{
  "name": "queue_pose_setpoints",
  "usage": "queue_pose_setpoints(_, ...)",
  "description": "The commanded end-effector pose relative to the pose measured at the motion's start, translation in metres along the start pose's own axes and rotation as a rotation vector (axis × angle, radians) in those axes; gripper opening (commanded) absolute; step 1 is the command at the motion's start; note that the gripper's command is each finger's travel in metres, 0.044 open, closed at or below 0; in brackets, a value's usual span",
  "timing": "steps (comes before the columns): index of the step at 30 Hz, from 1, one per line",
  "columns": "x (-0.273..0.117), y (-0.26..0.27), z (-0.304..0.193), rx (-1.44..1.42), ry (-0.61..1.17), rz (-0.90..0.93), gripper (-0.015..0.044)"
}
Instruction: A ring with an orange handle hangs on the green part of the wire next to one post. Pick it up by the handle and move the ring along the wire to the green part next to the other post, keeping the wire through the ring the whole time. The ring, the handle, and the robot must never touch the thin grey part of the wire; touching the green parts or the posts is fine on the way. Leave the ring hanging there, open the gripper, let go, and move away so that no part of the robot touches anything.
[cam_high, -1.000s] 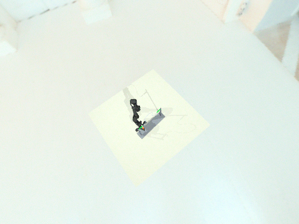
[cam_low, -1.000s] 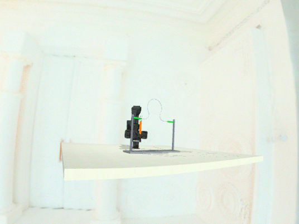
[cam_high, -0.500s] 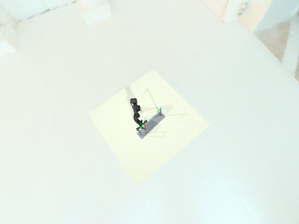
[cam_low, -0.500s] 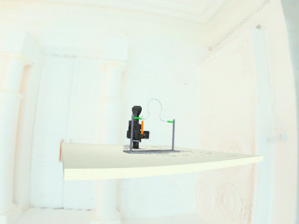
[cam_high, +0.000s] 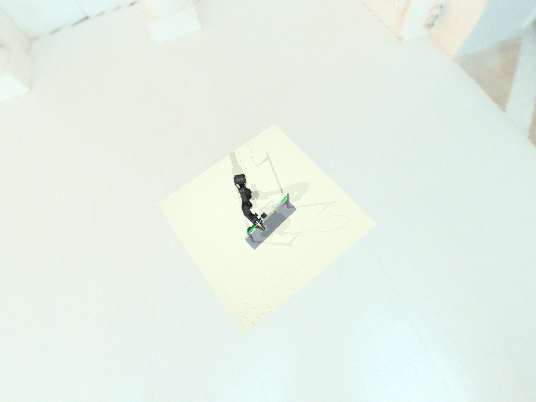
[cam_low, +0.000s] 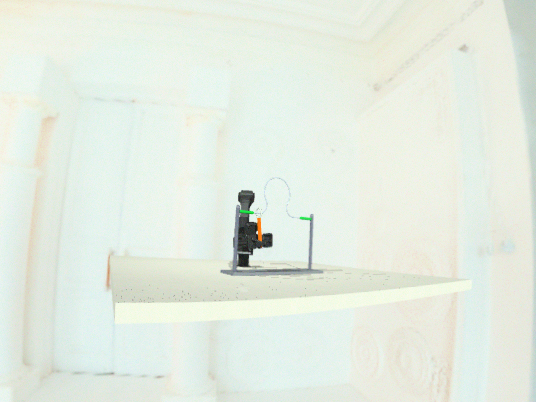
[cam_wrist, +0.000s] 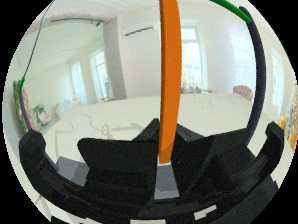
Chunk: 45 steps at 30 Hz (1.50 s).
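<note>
The orange handle (cam_low: 259, 229) (cam_wrist: 170, 75) stands upright between the fingers of my gripper (cam_low: 260, 244) (cam_wrist: 160, 122), which is shut on its lower end. The small pale ring (cam_low: 258, 213) at the handle's top is around the wire, near the inner end of the left green part (cam_low: 246, 212), where the thin grey part begins. Whether ring and wire touch is too small to tell. The ring is outside the wrist view. The grey wire (cam_low: 277, 178) (cam_wrist: 33, 47) rises in a tall loop and comes down to the other green part (cam_low: 305, 218) (cam_high: 285, 199) (cam_wrist: 21, 83).
The left post (cam_low: 236, 240) (cam_wrist: 258, 70) stands close beside my gripper. The far post (cam_low: 311, 242) stands at the other end of the grey base plate (cam_low: 295, 272) (cam_high: 291, 210). The arm (cam_high: 246, 202) reaches to the wire over the pale table (cam_high: 225, 260).
</note>
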<state>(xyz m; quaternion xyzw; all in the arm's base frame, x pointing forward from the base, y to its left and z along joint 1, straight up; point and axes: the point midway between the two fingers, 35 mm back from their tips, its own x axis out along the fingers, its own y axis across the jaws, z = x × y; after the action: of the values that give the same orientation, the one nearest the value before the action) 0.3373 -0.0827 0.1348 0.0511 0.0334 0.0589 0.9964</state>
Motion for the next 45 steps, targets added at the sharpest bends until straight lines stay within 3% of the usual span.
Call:
queue_pose_setpoints(1, -0.001, 0.011, -0.002, 0.055, 0.003, 0.002, -0.0150)
queue_pose_setpoints(19, -0.003, 0.069, 0.012, 0.407, 0.012, 0.035, -0.0150)
queue_pose_setpoints(45, -0.044, 0.123, 0.057, 0.830, 0.301, 0.196, -0.0150)
